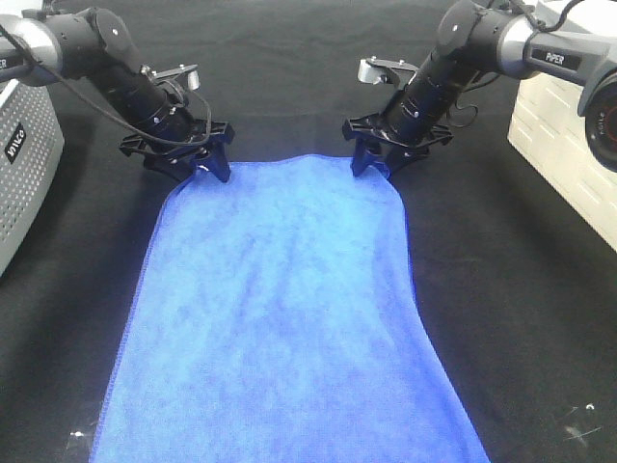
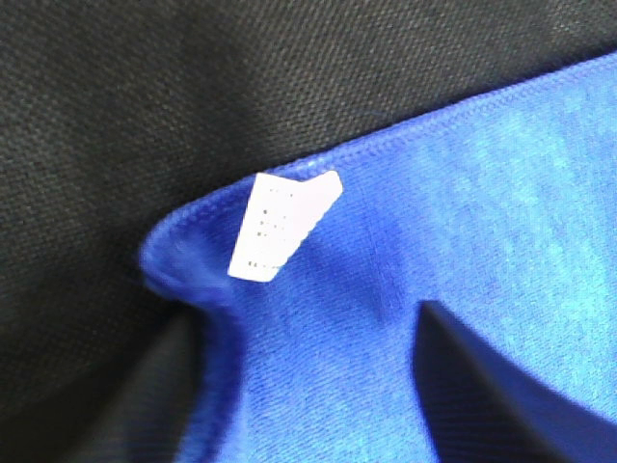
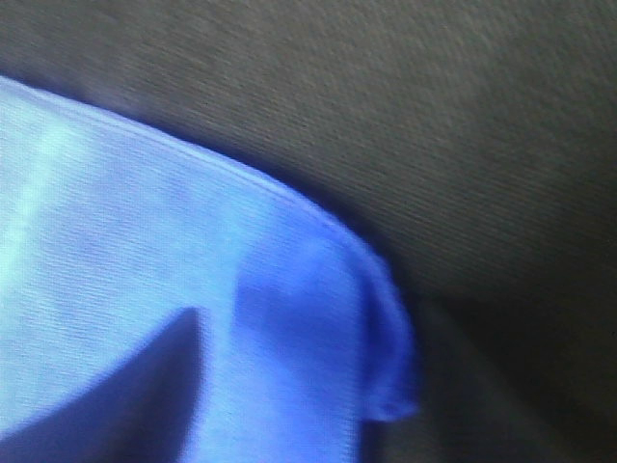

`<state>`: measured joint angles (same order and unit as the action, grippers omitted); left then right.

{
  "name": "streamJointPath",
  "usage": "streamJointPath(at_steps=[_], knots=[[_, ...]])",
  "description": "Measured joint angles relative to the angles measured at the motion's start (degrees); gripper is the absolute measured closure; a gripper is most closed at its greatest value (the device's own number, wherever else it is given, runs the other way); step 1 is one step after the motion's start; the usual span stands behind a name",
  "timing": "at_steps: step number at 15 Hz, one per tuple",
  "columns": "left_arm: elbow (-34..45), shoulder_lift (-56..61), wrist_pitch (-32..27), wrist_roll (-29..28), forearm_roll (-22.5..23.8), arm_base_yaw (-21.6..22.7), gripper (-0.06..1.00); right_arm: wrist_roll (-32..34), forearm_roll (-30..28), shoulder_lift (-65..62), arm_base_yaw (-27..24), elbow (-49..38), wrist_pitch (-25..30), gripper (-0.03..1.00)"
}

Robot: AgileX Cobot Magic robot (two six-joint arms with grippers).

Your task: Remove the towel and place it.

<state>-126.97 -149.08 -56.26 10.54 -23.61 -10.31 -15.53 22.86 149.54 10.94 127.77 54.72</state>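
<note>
From the high camera I see the towel (image 1: 280, 318) spread flat on the black table cloth (image 1: 521, 318), running from my two grippers toward the near edge of the view and widening as it goes. The left gripper (image 1: 198, 162) is down at the far left corner of the towel, and the right gripper (image 1: 378, 156) is down at the far right corner, so the far hem stretches between them. On the left wrist camera the corner of the towel (image 2: 405, 289) sits right under the pincer, its stitched hem curling up slightly off the cloth, with a small white tag (image 2: 280, 227) folded over on the blue just ahead of the fingers (image 2: 482, 386); one dark finger lies over the towel and the other shows as a dark shape off its edge on the cloth, so the pincer looks spread across the corner with nothing clamped. On the right wrist camera, which is blurred, the rounded corner of the towel (image 3: 193, 270) lies beneath the pincer, with one dark finger (image 3: 125, 395) over the blue; I cannot tell how far those jaws are parted or whether they have any fabric. A grey perforated box (image 1: 24, 164) stands outside the left arm and a white unit (image 1: 564, 145) outside the right arm
</note>
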Motion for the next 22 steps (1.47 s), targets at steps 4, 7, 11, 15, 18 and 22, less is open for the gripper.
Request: streamJointPath(at_steps=[4, 7, 11, 15, 18, 22], knots=[[0.0, -0.5, -0.3, -0.4, -0.5, 0.0, 0.77, 0.4, -1.4, 0.1, 0.0, -0.2, 0.3, 0.8], [0.0, -0.6, -0.3, -0.4, -0.6, 0.0, 0.93, -0.9, -1.4, 0.3, 0.0, -0.2, 0.5, 0.96], [0.0, -0.6, -0.3, -0.4, -0.6, 0.0, 0.93, -4.2, -1.4, 0.3, 0.0, -0.1, 0.8, 0.96], [0.0, -0.6, -0.2, -0.4, -0.6, 0.0, 0.93, -5.8, -1.8, -0.1, 0.0, 0.0, 0.9, 0.96], [-0.1, -0.6, 0.1, -0.4, -0.6, -0.1, 0.93, -7.8, -4.5, -1.1, 0.1, 0.0, -0.7, 0.96], [-5.2, -1.5, 1.7, 0.3, 0.1, -0.5, 0.93, -8.1, -8.7, -2.5, 0.1, -0.1, -5.6, 0.96]])
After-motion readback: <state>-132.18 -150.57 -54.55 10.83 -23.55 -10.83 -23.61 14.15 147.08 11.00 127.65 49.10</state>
